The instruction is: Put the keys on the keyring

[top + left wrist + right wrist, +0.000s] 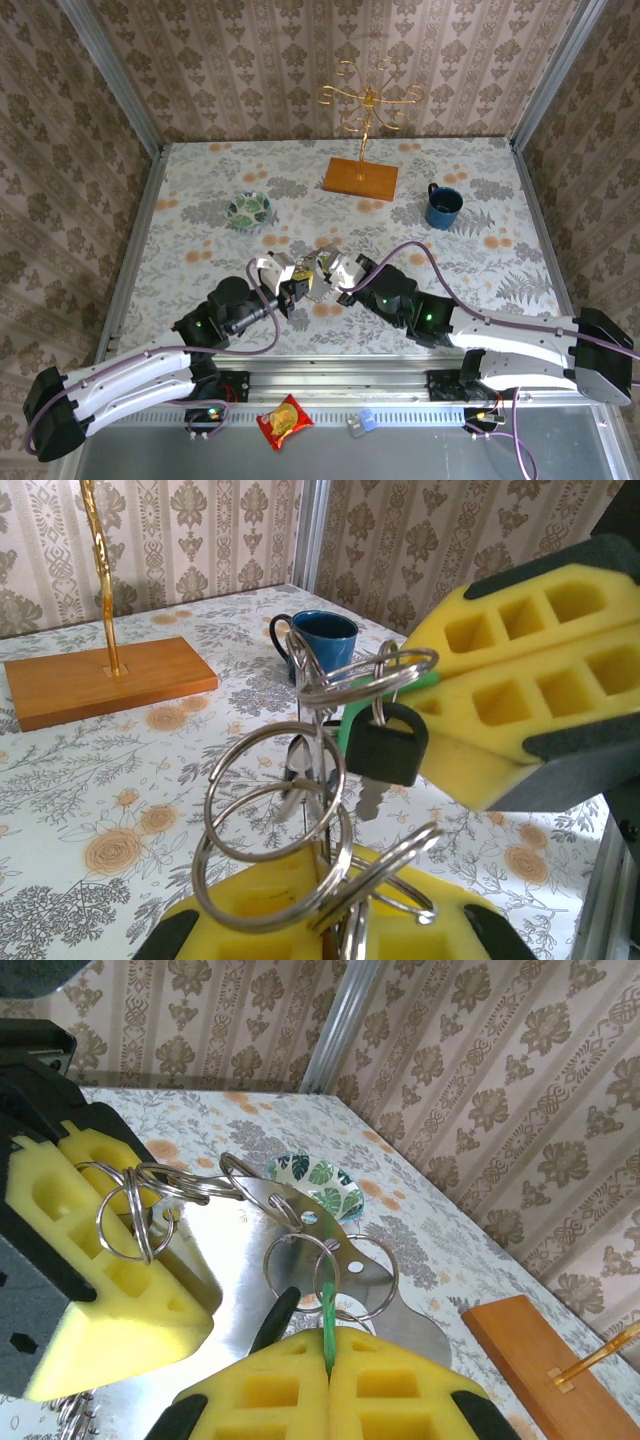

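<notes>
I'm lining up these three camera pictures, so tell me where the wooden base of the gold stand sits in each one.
Top view: wooden base upper centre, left of the blue mug.
Left wrist: base at the left edge, mid-height.
Right wrist: base in the bottom right corner.
Shared landmark: the bunch of metal rings, near the middle of all three.

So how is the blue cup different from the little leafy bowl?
The dark blue mug is plain, tall and has a handle; the green leaf-patterned bowl is shallow, without one. The mug stands further right than the bowl. Both sit upright on the flowery table.
</notes>
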